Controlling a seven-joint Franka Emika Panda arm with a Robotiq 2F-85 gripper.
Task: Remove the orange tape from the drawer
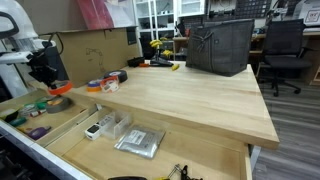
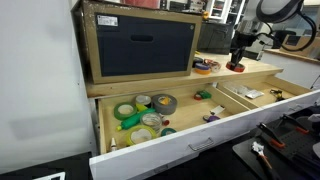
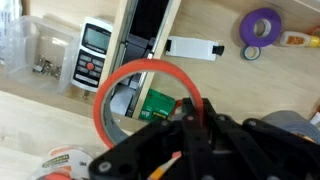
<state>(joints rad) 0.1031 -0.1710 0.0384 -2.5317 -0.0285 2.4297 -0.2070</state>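
Tool [image 1: 52,80] is clamped on the orange tape [image 1: 60,89], pinching the ring at its rim and holding it in the air above the open drawer [image 2: 200,137], close to the edge of the worktop [image 1: 180,100]. In the wrist view the drawer compartments and a green item [image 3: 157,103] show through the ring's hole. A purple roll [image 3: 262,27] and a white meter [image 3: 95,45] lie well apart below.

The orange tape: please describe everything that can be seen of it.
The bright orange-red ring-shaped tape roll is thin and flat, with a wide round hole and a glossy, plastic-like look. The black gripper seems to pinch its rim, holding it roughly level in the air over the light-wood drawer; in the wrist view, drawer contents show through the hole.
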